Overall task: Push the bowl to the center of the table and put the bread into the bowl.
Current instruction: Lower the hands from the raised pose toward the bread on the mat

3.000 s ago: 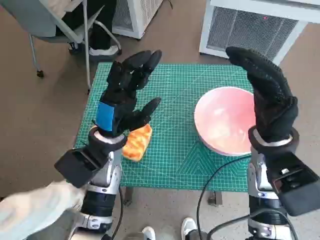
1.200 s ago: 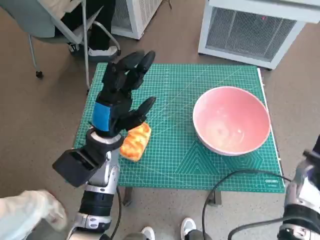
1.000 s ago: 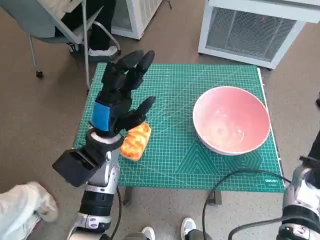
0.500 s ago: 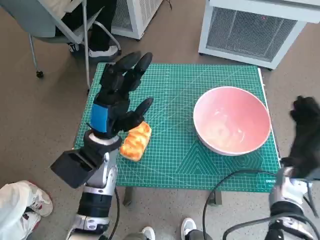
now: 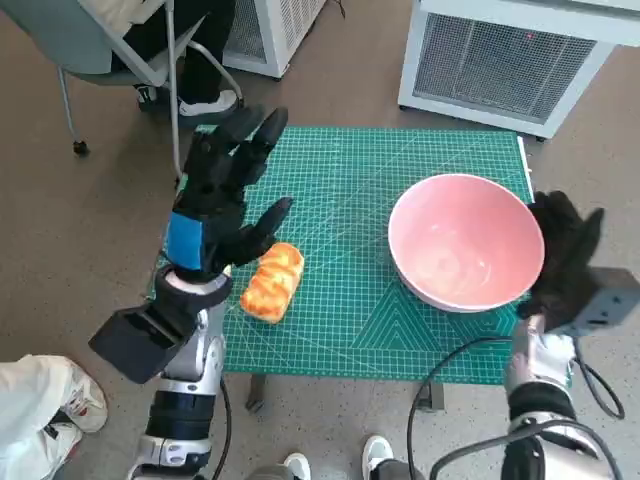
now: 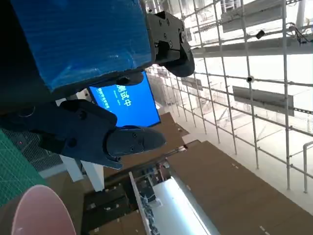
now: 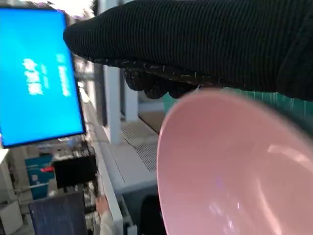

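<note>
A green cutting mat (image 5: 350,200) covers a small table, seen from steeply above. A pink bowl (image 5: 466,242) sits on the mat's right half, close to the right edge and off centre. A golden piece of bread (image 5: 272,282) lies on the mat's left part, well apart from the bowl.

The left hand (image 5: 213,205), black with blue tape on its back, is raised over the mat's left edge, fingers spread and holding nothing; its thumb points away from the bread and stays clear of it.

The gloved right hand (image 5: 565,255) stands just beside the bowl's right rim, fingers upright and apart, gripping nothing. Whether it touches the rim cannot be told.

Beyond the mat's far edge stand a white grilled cabinet (image 5: 510,55) and a chair (image 5: 110,50).
</note>
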